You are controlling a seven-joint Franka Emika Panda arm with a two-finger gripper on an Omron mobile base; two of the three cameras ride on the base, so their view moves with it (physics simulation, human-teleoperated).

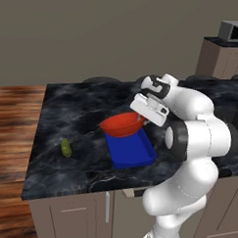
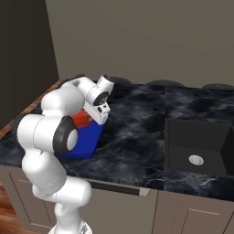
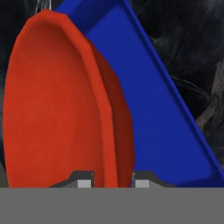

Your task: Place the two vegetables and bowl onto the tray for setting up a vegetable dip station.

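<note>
Since the gripper (image 3: 107,178) has its jaws clamped on the rim of the bowl (image 3: 57,109), which hangs just ahead of them over the tray (image 3: 148,100), this stiff, smooth, probably light dish looks best pinched at that thin edge.

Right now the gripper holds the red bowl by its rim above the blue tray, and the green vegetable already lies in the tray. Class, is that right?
Not quite. The gripper does hold the red bowl by its rim above the blue tray, but the green vegetable lies on the black counter, apart from the tray, as the left base view shows.
</note>
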